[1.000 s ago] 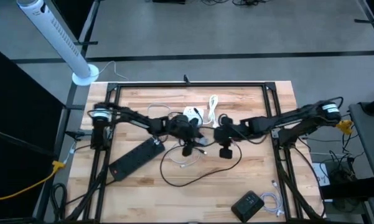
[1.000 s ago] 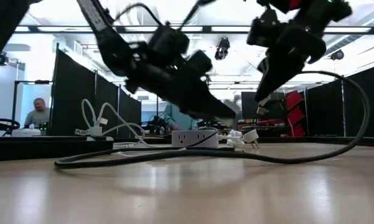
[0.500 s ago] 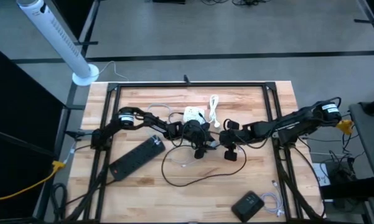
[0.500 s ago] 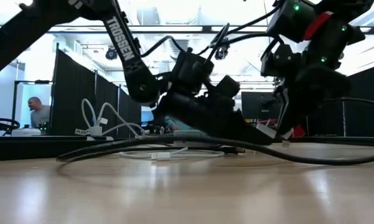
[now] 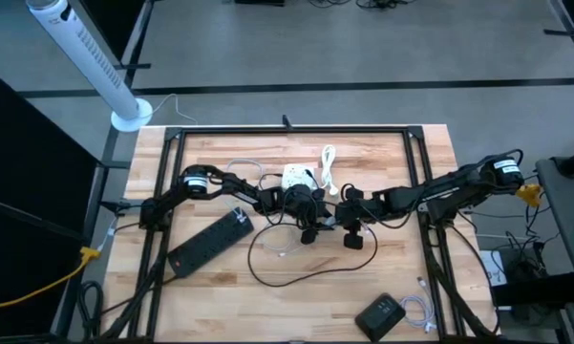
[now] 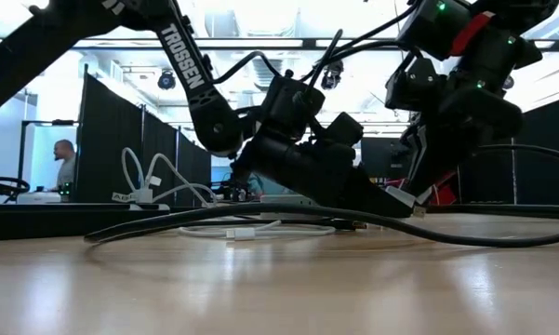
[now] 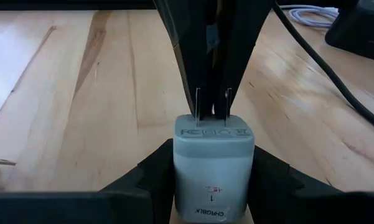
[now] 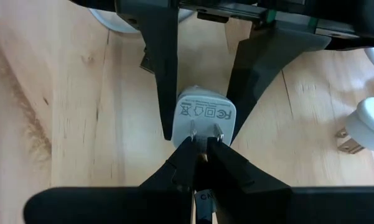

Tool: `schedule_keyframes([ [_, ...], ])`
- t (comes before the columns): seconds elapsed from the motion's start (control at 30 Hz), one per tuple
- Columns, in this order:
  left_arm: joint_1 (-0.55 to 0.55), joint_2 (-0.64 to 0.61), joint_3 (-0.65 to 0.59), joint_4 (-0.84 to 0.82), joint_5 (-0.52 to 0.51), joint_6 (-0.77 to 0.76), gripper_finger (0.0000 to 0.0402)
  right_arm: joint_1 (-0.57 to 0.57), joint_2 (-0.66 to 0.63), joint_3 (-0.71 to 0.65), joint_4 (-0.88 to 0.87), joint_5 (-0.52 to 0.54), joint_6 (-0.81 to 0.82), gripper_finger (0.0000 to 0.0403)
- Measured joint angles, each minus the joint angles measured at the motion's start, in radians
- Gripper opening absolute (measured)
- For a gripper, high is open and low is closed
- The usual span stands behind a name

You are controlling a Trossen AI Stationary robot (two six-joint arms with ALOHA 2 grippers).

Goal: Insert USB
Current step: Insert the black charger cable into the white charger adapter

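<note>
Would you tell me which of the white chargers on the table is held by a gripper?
The white charger with two prongs, clamped in the left gripper mid-table; the other charger lies loose.

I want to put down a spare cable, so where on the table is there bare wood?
Bare wood lies along the near edge, between the black power strip and the small black box, and at the far left corner. The centre is crowded: both hands meet at the white charger block among cables.

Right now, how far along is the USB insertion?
Done: the left gripper has the white charger clamped between its jaws, prongs pointing away. In hand: the right gripper, shut on a dark cable end, sits right at those prongs. Left: no plug is visibly seated in any port; the charger's port itself isn't in view.
</note>
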State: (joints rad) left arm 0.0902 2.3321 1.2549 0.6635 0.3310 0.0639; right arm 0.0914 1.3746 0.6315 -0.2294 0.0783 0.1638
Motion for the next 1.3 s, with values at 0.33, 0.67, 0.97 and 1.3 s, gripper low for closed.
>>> schedule_keyframes([
  [0.33,0.000,-0.039,0.010,-0.132,-0.013,0.021,0.0211,0.000,-0.001,0.050,0.048,0.000,-0.028,0.0014],
  [0.67,0.000,-0.151,0.014,-0.361,-0.055,0.036,0.0285,0.000,0.003,0.064,-0.013,0.000,-0.052,0.0014],
  [0.97,-0.003,-0.312,0.106,-0.783,-0.266,-0.033,0.0274,0.000,0.003,0.064,-0.051,0.001,-0.038,0.0014],
  [1.3,-0.026,-0.235,0.255,-1.015,-0.276,-0.180,0.0274,0.001,0.003,0.062,-0.242,-0.001,0.081,0.0014],
])
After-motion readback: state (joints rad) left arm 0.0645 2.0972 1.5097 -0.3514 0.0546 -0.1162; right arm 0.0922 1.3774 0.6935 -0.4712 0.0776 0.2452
